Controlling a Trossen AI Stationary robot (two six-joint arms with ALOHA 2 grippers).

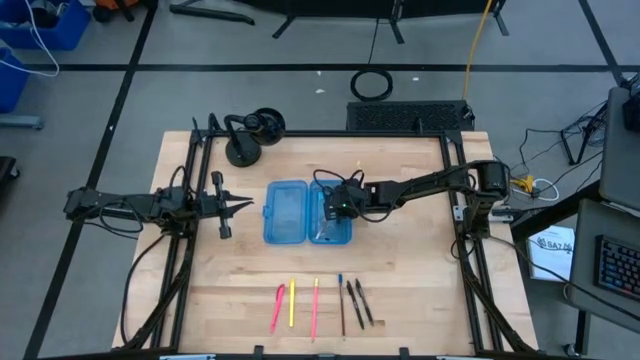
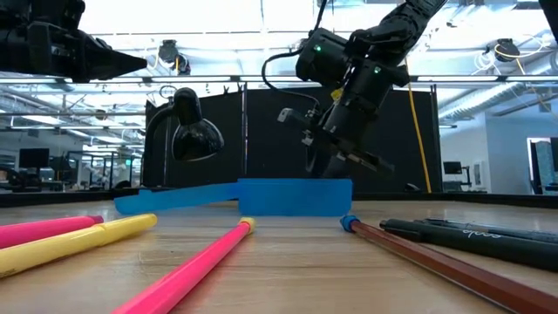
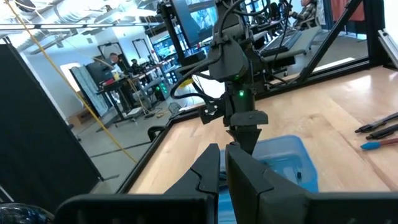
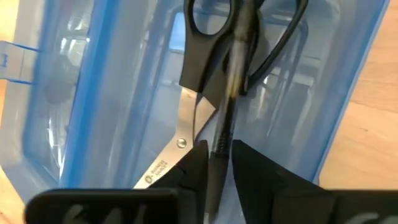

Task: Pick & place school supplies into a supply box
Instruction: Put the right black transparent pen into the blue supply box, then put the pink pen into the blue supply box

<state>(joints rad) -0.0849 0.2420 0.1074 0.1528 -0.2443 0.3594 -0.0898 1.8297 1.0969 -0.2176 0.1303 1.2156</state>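
The supply box (image 1: pixel 285 212) lies open at mid-table, a translucent blue case with two halves side by side. My right gripper (image 1: pixel 338 207) hangs over its right half (image 4: pixel 323 81), opening around a black pen (image 4: pixel 233 68). Black-handled silver scissors (image 4: pixel 205 68) lie in that half, under the pen. Several pens and pencils rest flat near the table's near edge: pink (image 1: pixel 278 308), yellow (image 1: pixel 292 303), red-pink (image 1: pixel 315 305), blue-tipped (image 1: pixel 341 302) and black (image 1: pixel 358 303). My left gripper (image 1: pixel 248 205) waits shut, just left of the box. My right gripper has the black pen between its two opening fingers near one end (image 4: pixel 219 146). The fingers (image 2: pixel 330 161) slant down from above into the box's right half. The pen runs on from the fingertips across the scissors' handles (image 4: pixel 273 43); whether its far end rests on them I cannot tell.
A black lamp on a round base (image 1: pixel 243 148) stands at the table's far-left corner, behind the box. Black cables trail along both arms. Bare wood lies between the box and the row of pens (image 2: pixel 174 253) at the near edge.
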